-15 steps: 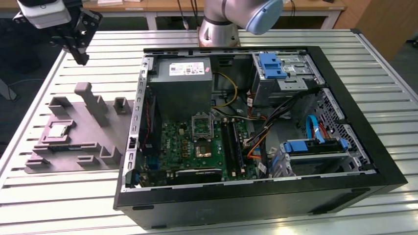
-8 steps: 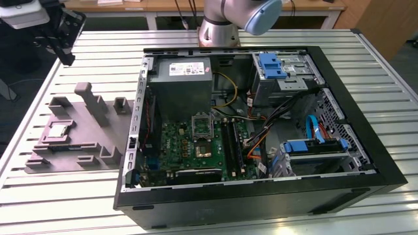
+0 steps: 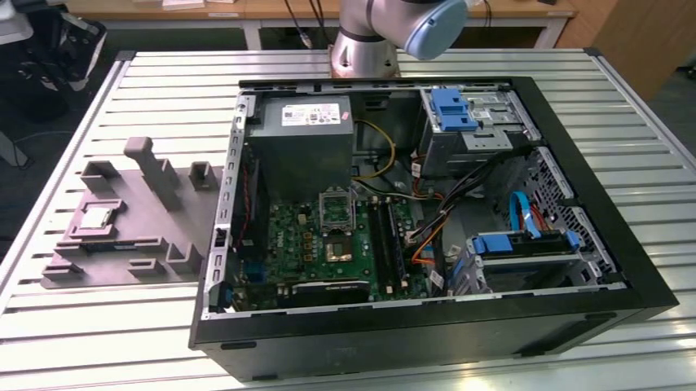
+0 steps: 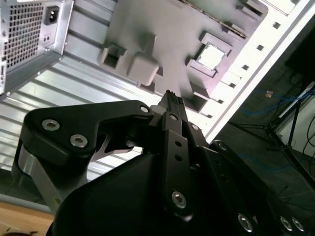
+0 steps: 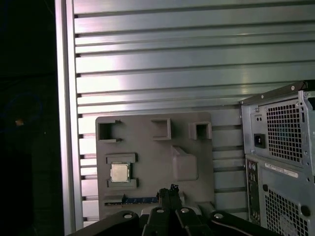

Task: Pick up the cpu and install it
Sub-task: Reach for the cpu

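Note:
The cpu (image 3: pixel 98 217) is a small silvery square with a thin green rim. It lies flat in a pocket of a grey moulded holder (image 3: pixel 152 204) on the slatted table, at the exterior view's left, outside the computer case. Both wrist views show the cpu (image 4: pixel 210 55) (image 5: pixel 119 172) well below and apart from my gripper (image 4: pixel 170 98) (image 5: pixel 170 191). The black fingers are pressed together with nothing between them. The dark square socket (image 3: pixel 339 247) on the green motherboard (image 3: pixel 293 244) sits inside the open case.
The open black computer case (image 3: pixel 609 301) fills the table's middle and the exterior view's right, with a grey power supply (image 3: pixel 299 130), blue drive brackets (image 3: pixel 451 110) and loose cables (image 3: pixel 435 220). A memory stick (image 5: pixel 133 200) lies in the holder beside the cpu. The arm's base (image 3: pixel 364 49) stands behind the case.

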